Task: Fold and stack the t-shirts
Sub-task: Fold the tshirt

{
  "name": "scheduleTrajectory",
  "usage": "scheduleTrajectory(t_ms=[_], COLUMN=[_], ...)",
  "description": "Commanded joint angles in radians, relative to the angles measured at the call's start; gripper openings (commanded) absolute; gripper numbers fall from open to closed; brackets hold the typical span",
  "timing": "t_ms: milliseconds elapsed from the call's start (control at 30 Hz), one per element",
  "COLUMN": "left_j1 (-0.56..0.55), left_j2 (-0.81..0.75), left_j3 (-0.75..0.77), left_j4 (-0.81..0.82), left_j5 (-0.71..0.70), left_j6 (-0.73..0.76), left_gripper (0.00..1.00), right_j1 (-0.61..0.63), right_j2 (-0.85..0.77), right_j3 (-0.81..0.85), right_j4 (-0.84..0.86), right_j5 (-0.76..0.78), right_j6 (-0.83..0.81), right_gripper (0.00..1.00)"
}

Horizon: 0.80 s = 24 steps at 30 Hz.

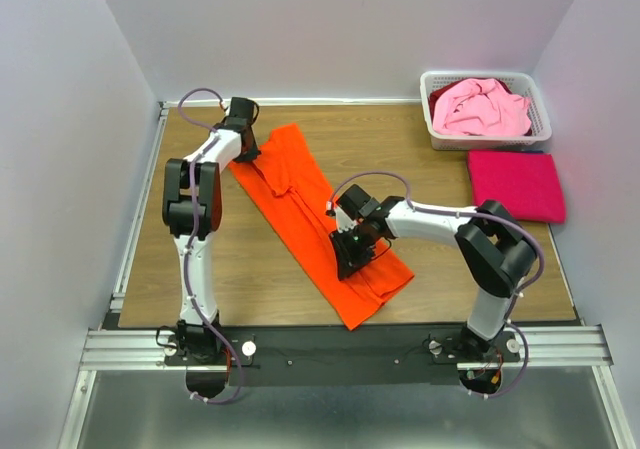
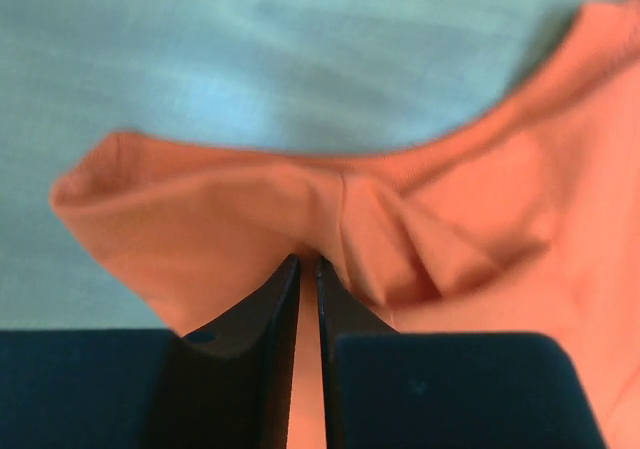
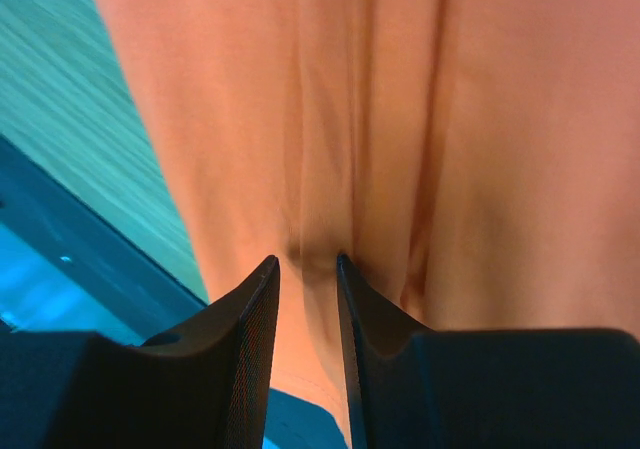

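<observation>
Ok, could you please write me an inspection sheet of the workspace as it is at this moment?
Surface: wooden table, no spill or damage seen.
Job's things: orange t-shirt folded into a long strip, lying diagonally; magenta t-shirt folded, on the table in front of the white basket; pink t-shirt crumpled inside it.
Clutter: only the white basket, at the far right corner.
Grippers: left gripper shut on the orange t-shirt's far end; right gripper shut on its near end.
Cables: purple cables loop along each arm; no snag seen.
Surroundings: white walls on three sides; metal rail at the near edge.
</observation>
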Motion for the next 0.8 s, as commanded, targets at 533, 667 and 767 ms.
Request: scheduleTrajectory(t_ms=[533, 667, 767], left_j1=[-0.072, -0.072, -0.069], left_j2=[0.278, 0.175, 0.047], left_j3=[0.545, 0.527, 0.458], left_j4=[0.032, 0.074, 0.116], left_j5=[-0.057, -0.083, -0.103], left_j6=[0.15, 0.169, 0.17], left_gripper=[0.31, 0.4, 0.44], right_j1=[0.032, 0.048, 0.06], right_j2=[0.216, 0.141, 0.098], right_j3=[0.254, 0.251, 0.239], right_j4=[0.166, 0.14, 0.106], right_j5=[0.092, 0.225, 0.308], right_j6=[0.215, 0.169, 0.14], right_gripper=[0.38, 0.41, 0.41])
